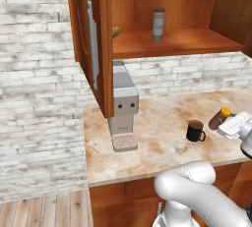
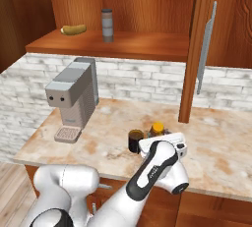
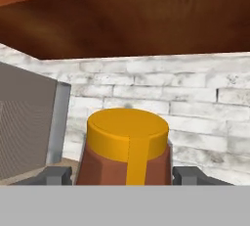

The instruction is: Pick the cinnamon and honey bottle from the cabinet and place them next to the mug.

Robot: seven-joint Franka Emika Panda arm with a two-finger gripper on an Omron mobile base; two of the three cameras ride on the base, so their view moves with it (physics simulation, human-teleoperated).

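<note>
The cinnamon stands upright on the cabinet shelf. Below on the desk, the mug sits just left of the honey bottle, clasped between the gripper's fingers.

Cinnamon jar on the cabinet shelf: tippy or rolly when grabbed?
Probably tippy: the cinnamon jar stands upright, tall and slim, on the cabinet shelf. If knocked over, its cylindrical body would likely roll. It looks rigid, so a claw squeeze shouldn't deform it.
</note>
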